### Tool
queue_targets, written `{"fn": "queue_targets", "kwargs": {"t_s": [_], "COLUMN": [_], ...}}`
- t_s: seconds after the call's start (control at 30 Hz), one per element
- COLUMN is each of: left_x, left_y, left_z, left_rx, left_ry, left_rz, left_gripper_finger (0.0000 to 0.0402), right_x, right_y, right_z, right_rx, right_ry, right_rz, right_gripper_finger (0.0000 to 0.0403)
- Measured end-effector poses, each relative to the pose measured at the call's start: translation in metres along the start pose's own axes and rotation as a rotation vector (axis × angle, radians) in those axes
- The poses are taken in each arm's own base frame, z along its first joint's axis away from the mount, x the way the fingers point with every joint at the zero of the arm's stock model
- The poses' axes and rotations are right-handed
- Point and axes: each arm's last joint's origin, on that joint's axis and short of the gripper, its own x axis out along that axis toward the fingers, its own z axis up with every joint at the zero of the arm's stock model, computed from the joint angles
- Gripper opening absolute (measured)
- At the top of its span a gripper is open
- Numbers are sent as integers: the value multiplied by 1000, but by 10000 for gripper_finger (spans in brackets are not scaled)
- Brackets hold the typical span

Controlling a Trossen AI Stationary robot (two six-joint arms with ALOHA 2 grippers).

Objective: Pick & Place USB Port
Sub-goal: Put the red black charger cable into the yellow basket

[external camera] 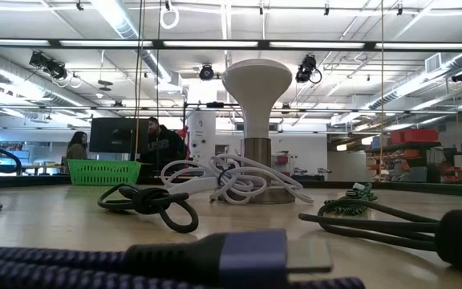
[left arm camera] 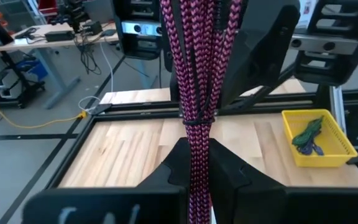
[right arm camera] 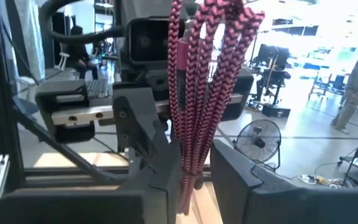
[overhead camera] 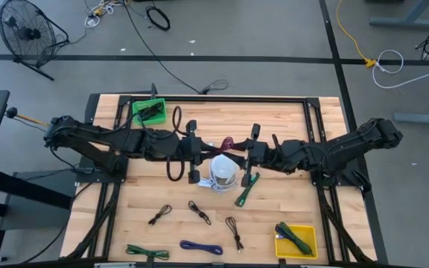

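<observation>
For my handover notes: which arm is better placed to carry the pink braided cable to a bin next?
Hard to call: the left gripper clamps the pink braided cable mid-table, and the right gripper is still part open around it. The green bin lies on the left arm's side, the yellow bin on the right's.

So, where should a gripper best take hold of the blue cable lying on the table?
Probably at its middle, from straight above. The blue cable lies flat as a long, narrow bundle, so fingers closing across its short width should fit. For now, the left gripper is shut on the pink cable and the right gripper is still part open around it.
</observation>
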Motion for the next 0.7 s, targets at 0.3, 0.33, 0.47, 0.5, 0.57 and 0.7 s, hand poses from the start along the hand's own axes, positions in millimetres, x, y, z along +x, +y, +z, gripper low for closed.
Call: {"fn": "queue_targets", "kwargs": {"t_s": [0.3, 0.33, 0.47, 0.5, 0.57, 0.7], "left_x": [1, 2, 2, 2, 2, 2], "left_y": [3, 3, 4, 4, 5, 5], "left_z": [2, 2, 2, 2, 2, 1], "left_rx": [-9, -10, -9, -7, -5, 29], "left_ry": [-18, -20, -20, -22, -24, -10], "left_rz": [10, 10, 23, 33, 58, 82], "left_gripper_finger": [29, 29, 39, 44, 55, 69], "right_x": [0, 0, 0, 0, 0, -3], "right_y": [0, 0, -1, -1, -2, -5], "right_z": [2, 2, 3, 4, 4, 6], "right_rx": [-1, -1, -37, -31, -31, -48], "right_ry": [-28, -27, -34, -39, -40, -24], "right_rz": [5, -3, -17, -25, -53, -93], "right_gripper_finger": [77, 67, 12, 12, 8, 4]}}
